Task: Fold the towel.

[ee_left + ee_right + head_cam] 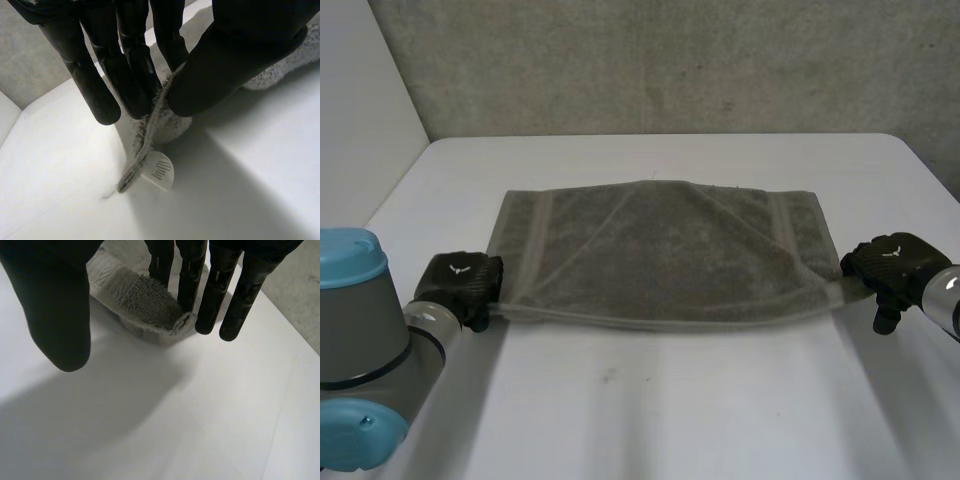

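Note:
A grey towel (660, 250) lies folded over and spread wide across the middle of the white table (650, 410). My left hand (460, 285) is at the towel's near left corner. In the left wrist view its fingers (125, 65) and thumb pinch the towel's edge (152, 117), and a white label (161, 171) hangs below the grip. My right hand (890, 265) is at the near right corner. Its fingers (215, 285) are straight and touch the rolled towel corner (142, 302), while the thumb stands well apart from the cloth.
A grey concrete wall (670, 60) runs behind the table's far edge. A pale wall (360, 100) stands at the left. Bare tabletop stretches in front of the towel.

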`<state>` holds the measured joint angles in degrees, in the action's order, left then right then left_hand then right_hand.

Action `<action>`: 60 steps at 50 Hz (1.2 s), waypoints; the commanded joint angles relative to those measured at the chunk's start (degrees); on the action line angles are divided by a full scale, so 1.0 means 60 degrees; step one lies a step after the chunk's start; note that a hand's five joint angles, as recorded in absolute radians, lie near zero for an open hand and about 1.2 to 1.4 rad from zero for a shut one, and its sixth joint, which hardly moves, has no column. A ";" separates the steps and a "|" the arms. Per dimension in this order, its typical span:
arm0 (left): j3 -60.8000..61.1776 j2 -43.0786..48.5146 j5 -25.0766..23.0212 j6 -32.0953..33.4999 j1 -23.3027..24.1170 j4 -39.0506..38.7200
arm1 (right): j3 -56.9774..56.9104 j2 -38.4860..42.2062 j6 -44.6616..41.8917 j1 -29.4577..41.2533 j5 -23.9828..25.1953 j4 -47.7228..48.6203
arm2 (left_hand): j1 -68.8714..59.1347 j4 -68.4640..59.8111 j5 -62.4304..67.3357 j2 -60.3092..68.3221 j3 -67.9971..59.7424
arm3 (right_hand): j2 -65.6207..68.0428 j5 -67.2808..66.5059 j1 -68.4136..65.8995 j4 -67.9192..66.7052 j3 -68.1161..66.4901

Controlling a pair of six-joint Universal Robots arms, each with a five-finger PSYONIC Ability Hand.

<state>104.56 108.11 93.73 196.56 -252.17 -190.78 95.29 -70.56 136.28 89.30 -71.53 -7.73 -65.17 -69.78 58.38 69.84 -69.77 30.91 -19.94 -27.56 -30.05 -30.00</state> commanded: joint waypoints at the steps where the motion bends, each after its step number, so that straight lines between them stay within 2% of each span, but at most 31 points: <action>1: 0.0005 -0.0264 -0.0050 -0.0051 -0.0217 0.0010 | 0.1547 -0.0443 -0.0199 -0.0878 0.2014 0.1210 | -0.2471 -0.1703 0.1937 0.1694 -0.1705 | 0.0509 -0.0672 -0.1068 -0.0653 -0.0662; 5: 0.0020 -0.0250 -0.0050 -0.0065 -0.0232 0.0010 | 0.2280 -0.0413 -0.0214 -0.1055 0.2589 0.2528 | -0.2471 -0.1703 0.1937 0.1694 -0.1705 | 0.0872 -0.1035 -0.1431 -0.1016 -0.1025; 13: 0.0034 -0.0250 -0.0050 -0.0080 -0.0247 0.0025 | 0.2794 0.0201 -0.0243 -0.1304 0.2678 0.4346 | -0.2471 -0.1703 0.1937 0.1694 -0.1705 | 0.1320 -0.1483 -0.1880 -0.1464 -0.1473; 25: 0.0034 -0.0176 -0.0050 -0.0080 -0.0247 0.0025 | 0.3029 0.0348 -0.0155 -0.1246 0.2692 0.5682 | -0.2471 -0.1703 0.1937 0.1694 -0.1705 | 0.2444 -0.2607 -0.3003 -0.2587 -0.2596; 38: 0.0093 -0.0176 -0.0050 -0.0080 -0.0232 0.0010 | 0.3278 0.0275 -0.0125 -0.1246 0.2707 0.6004 | -0.2471 -0.1703 0.1937 0.1694 -0.1705 | 0.1436 -0.1599 -0.1995 -0.1579 -0.1588; 40: 0.0108 -0.0176 -0.0050 -0.0080 -0.0232 0.0010 | 0.3308 0.0246 -0.0125 -0.1231 0.2692 0.6063 | -0.2471 -0.1703 0.1937 0.1694 -0.1705 | 0.1014 -0.1177 -0.1573 -0.1157 -0.1167; 43: 0.0108 -0.0176 -0.0050 -0.0080 -0.0232 0.0010 | 0.3337 -0.0060 0.0034 -0.1173 0.2620 0.6092 | -0.2471 -0.1703 0.1937 0.1694 -0.1705 | -0.1025 0.0862 0.0465 0.0881 0.0872; 45: 0.0108 -0.0176 -0.0050 -0.0080 -0.0232 0.0010 | 0.3323 -0.0250 0.0253 -0.1158 0.2619 0.6107 | -0.2471 -0.1703 0.1937 0.1694 -0.1705 | -0.1005 0.0842 0.0446 0.0861 0.0852; 46: 0.0108 -0.0162 -0.0065 -0.0080 -0.0232 0.0010 | 0.3322 -0.0499 0.0632 -0.1158 0.2561 0.6150 | -0.2471 -0.1703 0.1937 0.1694 -0.1705 | 0.1216 -0.1379 -0.1775 -0.1359 -0.1368; 47: 0.0108 -0.0162 -0.0050 -0.0080 -0.0232 0.0010 | 0.3322 -0.0501 0.0636 -0.1158 0.2561 0.6151 | -0.2471 -0.1703 0.1937 0.1694 -0.1705 | 0.1238 -0.1401 -0.1797 -0.1381 -0.1391; 48: 0.0108 -0.0162 -0.0050 -0.0080 -0.0232 0.0010 | 0.3293 -0.0675 0.1028 -0.1173 0.2474 0.6238 | -0.2471 -0.1703 0.1937 0.1694 -0.1705 | 0.5152 -0.5315 -0.5711 -0.5295 -0.5304; 49: 0.0108 -0.0162 -0.0050 -0.0080 -0.0232 0.0010 | 0.3293 -0.0677 0.1032 -0.1173 0.2473 0.6239 | -0.2471 -0.1703 0.1937 0.1694 -0.1705 | 0.5191 -0.5354 -0.5750 -0.5334 -0.5343; 50: 0.0108 -0.0162 -0.0050 -0.0080 -0.0232 0.0010 | 0.3177 -0.0793 0.1525 -0.1216 0.2125 0.6326 | -0.2471 -0.1703 0.1937 0.1694 -0.1705 | 0.4858 -0.5021 -0.5417 -0.5002 -0.5011; 51: 0.0108 -0.0162 -0.0050 -0.0080 -0.0232 0.0010 | 0.3176 -0.0794 0.1530 -0.1217 0.2121 0.6327 | -0.2471 -0.1703 0.1937 0.1694 -0.1705 | 0.4855 -0.5018 -0.5414 -0.4998 -0.5007; 52: 0.0108 -0.0162 -0.0065 -0.0080 -0.0247 0.0010 | 0.2973 -0.0809 0.2008 -0.1246 0.1744 0.6283 | -0.2471 -0.1703 0.1937 0.1694 -0.1705 | -0.0419 0.0256 -0.0141 0.0275 0.0266; 53: 0.0108 -0.0147 -0.0050 -0.0080 -0.0247 0.0010 | 0.2681 -0.0794 0.2593 -0.1231 0.1363 0.6022 | -0.2471 -0.1703 0.1937 0.1694 -0.1705 | -0.3486 0.3323 0.2926 0.3342 0.3333; 56: 0.0108 -0.0147 -0.0050 -0.0080 -0.0247 0.0010 | 0.2532 -0.0765 0.2891 -0.1217 0.1374 0.5408 | -0.2471 -0.1703 0.1937 0.1694 -0.1705 | -0.3486 0.3323 0.2926 0.3342 0.3333; 60: 0.0108 -0.0147 -0.0050 -0.0080 -0.0247 0.0010 | 0.2517 -0.0648 0.2599 -0.1158 0.1857 0.5052 | -0.2471 -0.1703 0.1937 0.1694 -0.1705 | -0.3486 0.3323 0.2926 0.3342 0.3333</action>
<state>105.21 107.20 93.41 196.08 -253.62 -190.72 111.71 -75.27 150.93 82.04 -61.76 26.98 -65.17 -69.78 58.38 69.84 -69.77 13.24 -3.96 -12.34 -13.46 -12.34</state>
